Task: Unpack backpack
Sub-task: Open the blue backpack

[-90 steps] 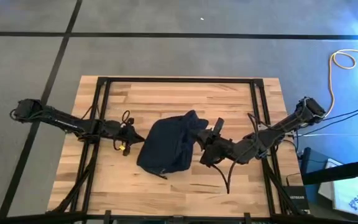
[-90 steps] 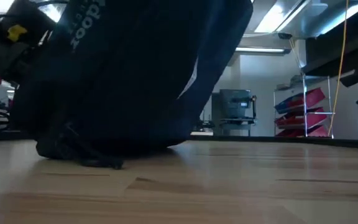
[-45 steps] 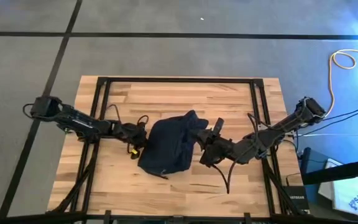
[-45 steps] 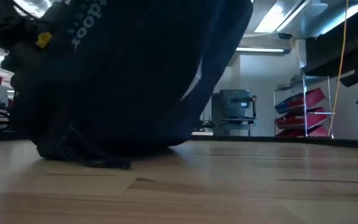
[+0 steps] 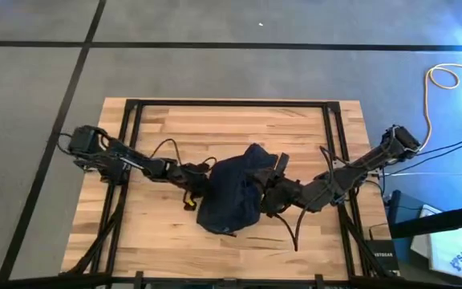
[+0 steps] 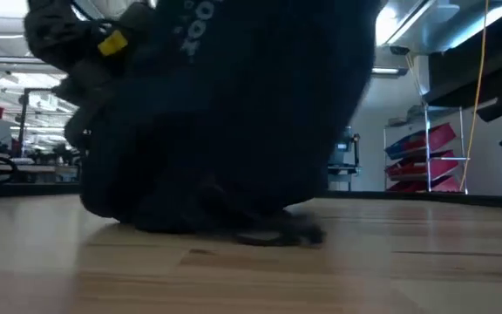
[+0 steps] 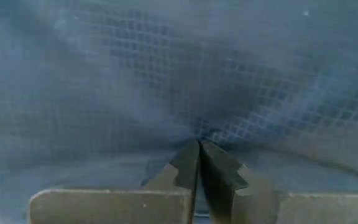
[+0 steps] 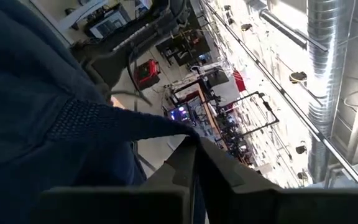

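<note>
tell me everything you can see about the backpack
The backpack is dark navy soft fabric, slumped in a rounded heap near the middle of the wooden table. White lettering shows on it in the low view, and a loose strap trails on the wood. The left gripper presses against its mesh side, fingers closed. The right gripper pinches a fold of its fabric.
</note>
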Tool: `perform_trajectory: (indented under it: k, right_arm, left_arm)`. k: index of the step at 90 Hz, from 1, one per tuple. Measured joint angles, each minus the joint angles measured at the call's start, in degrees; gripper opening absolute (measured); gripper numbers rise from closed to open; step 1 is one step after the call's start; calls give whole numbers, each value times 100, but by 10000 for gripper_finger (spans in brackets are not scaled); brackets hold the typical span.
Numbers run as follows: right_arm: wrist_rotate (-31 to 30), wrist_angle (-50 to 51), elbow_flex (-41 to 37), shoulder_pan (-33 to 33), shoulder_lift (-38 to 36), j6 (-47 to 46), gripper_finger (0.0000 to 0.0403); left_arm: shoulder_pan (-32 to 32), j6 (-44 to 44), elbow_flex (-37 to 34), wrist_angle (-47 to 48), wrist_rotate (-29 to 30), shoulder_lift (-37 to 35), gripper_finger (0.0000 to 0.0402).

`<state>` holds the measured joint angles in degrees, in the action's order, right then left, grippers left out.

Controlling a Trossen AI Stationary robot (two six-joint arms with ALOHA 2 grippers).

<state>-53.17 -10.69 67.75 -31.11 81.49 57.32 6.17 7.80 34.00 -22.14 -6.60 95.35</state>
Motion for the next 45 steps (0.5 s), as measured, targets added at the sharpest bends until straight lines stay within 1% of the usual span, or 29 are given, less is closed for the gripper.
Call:
perform_trajectory:
  k: [14, 27, 45]
  right_arm:
    - [90, 0, 0, 0, 0, 0, 0]
    - [284, 3, 0, 0, 0, 2, 0]
    - [453, 5, 0, 2, 0, 2, 0]
  left_arm:
    - [-24, 373, 477, 1, -189, 431, 3]
    - [-177, 465, 890, -1, -605, 755, 3]
    - [-366, 573, 1274, -584, -1320, 1226, 3]
